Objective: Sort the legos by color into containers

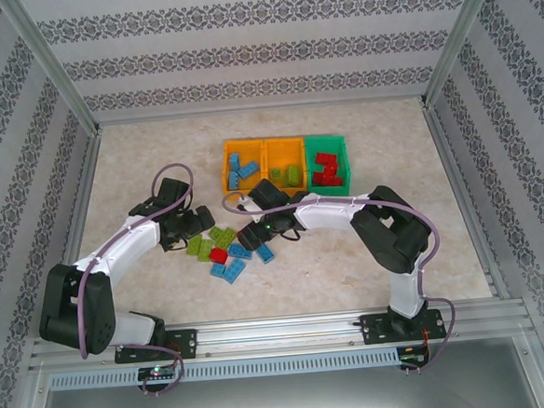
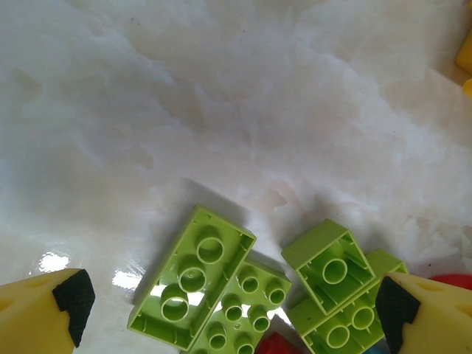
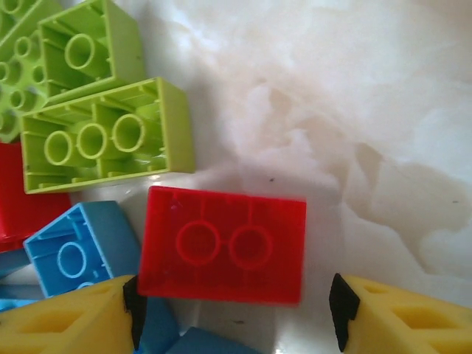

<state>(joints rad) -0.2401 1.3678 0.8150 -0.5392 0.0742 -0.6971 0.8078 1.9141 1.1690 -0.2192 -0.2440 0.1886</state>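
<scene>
Three containers stand in a row: an orange bin (image 1: 241, 165) with blue legos, an orange bin (image 1: 285, 162) with green ones, and a green bin (image 1: 328, 164) with red ones. Loose legos (image 1: 224, 251) lie in a pile in front of them. My left gripper (image 1: 188, 230) (image 2: 234, 313) hangs open over upturned light green bricks (image 2: 193, 276), touching none. My right gripper (image 1: 253, 235) (image 3: 236, 313) is open around an upside-down red brick (image 3: 225, 245). Its left pad (image 3: 133, 310) sits at the brick's edge. The right pad (image 3: 341, 313) stands clear of the brick.
Beside the red brick lie blue bricks (image 3: 74, 247), green bricks (image 3: 107, 136) and another red one (image 3: 11, 206). Patterned walls and metal rails (image 1: 68, 97) enclose the table. Bare tabletop (image 1: 443, 239) stretches right of the pile.
</scene>
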